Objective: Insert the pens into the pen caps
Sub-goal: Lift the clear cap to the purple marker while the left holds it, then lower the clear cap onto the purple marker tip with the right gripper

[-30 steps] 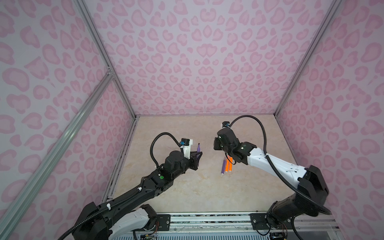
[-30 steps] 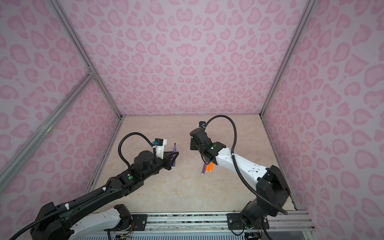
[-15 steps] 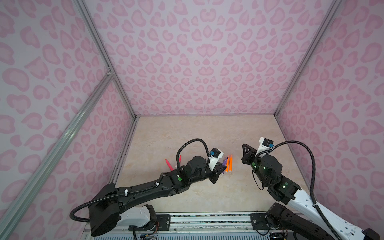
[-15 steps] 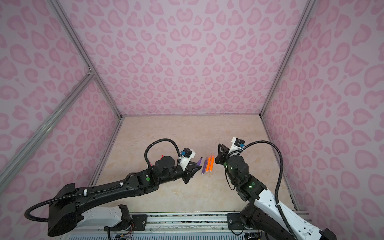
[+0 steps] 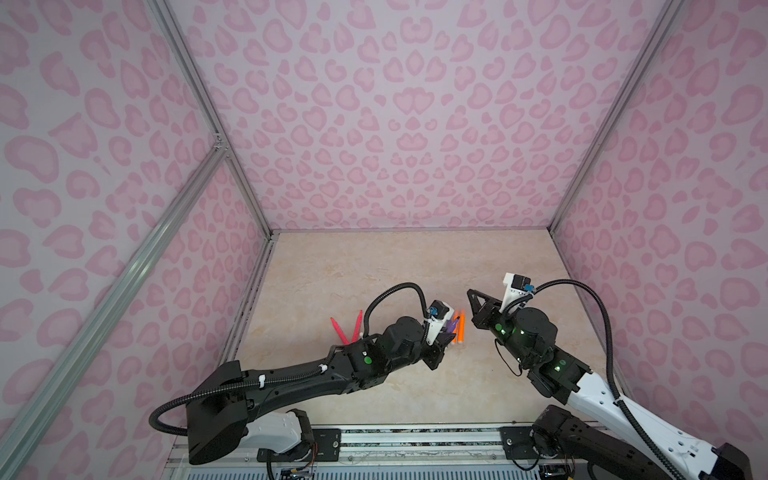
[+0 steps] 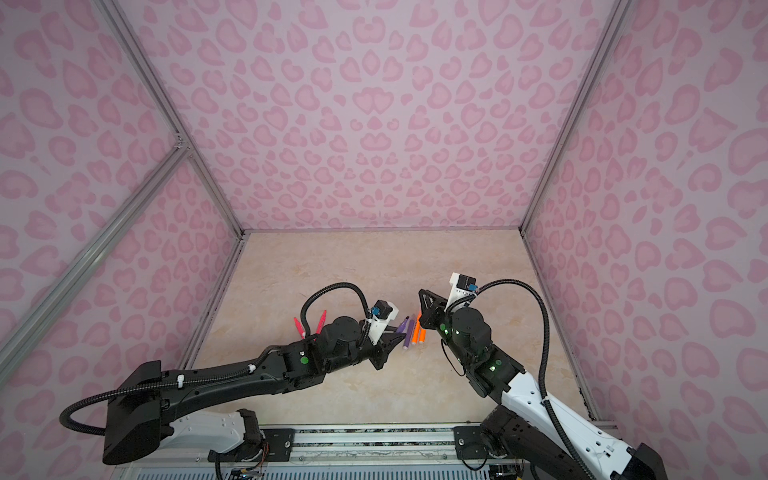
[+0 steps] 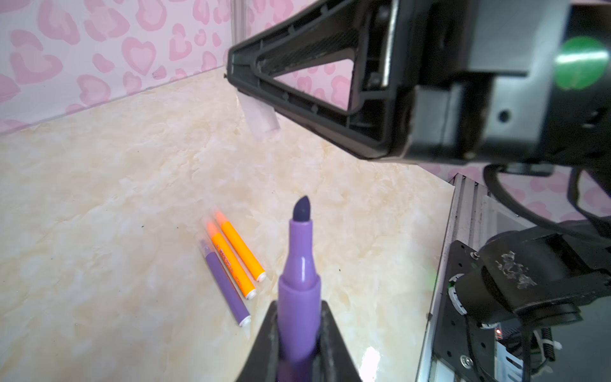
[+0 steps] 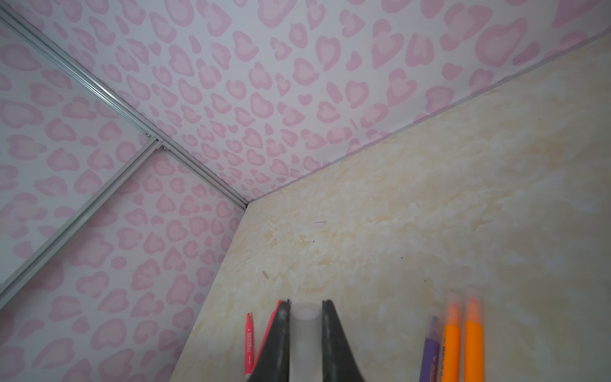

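Note:
My left gripper (image 7: 299, 317) is shut on a purple pen (image 7: 299, 281), whose dark tip points out past the jaws. My right gripper (image 8: 305, 317) is shut on a clear pen cap (image 8: 305, 330). In the left wrist view that pen cap (image 7: 261, 120) hangs above and beyond the pen tip, apart from it. On the beige surface lie another purple pen (image 6: 409, 334) and two orange pens (image 6: 419, 333) side by side, their tips seemingly under clear caps. Two pink-red pens (image 5: 338, 330) lie to the left. In both top views the left gripper (image 5: 446, 336) and right gripper (image 5: 469, 293) face each other.
Pink heart-patterned walls close in the beige table (image 5: 395, 266) on three sides. A metal rail (image 5: 415, 434) runs along the front edge, by both arm bases. The left arm's body covers part of the pink-red pens.
The right arm has drawn back from over the lying pens to the right side. The left arm has carried the purple pen rightward to beside those pens. Little has moved in the last half second.

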`<action>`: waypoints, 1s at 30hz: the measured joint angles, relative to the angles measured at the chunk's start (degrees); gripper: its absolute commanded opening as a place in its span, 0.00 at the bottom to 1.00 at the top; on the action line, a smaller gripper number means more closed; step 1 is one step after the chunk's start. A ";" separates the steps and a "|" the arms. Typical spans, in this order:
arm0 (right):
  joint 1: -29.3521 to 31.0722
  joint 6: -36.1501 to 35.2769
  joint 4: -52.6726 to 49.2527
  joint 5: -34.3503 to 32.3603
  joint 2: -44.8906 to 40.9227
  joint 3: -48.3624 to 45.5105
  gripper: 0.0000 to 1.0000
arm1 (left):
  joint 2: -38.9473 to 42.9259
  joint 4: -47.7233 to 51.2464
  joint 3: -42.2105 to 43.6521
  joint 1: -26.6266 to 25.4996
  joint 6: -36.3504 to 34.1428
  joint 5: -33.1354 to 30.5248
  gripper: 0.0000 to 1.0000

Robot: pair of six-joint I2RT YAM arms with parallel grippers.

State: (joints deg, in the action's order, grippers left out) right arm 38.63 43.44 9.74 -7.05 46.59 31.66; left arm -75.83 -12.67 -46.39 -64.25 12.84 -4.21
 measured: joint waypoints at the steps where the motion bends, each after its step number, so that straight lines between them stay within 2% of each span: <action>1: 0.00 0.15 0.22 0.48 0.00 0.00 0.01 | -0.20 0.17 -0.13 0.00 0.00 -0.59 0.04; 15: 3.37 0.98 2.78 3.21 2.05 0.00 0.00 | -3.10 3.72 -2.82 0.00 0.63 -4.35 0.04; 30: 7.76 0.94 3.28 -2.47 2.67 0.00 0.00 | -4.09 5.81 -3.65 0.00 1.07 -8.24 0.04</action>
State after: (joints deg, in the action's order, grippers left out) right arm 46.39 44.38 13.02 -9.52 49.25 31.66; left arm -79.92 -6.85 -50.04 -64.25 13.91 -12.45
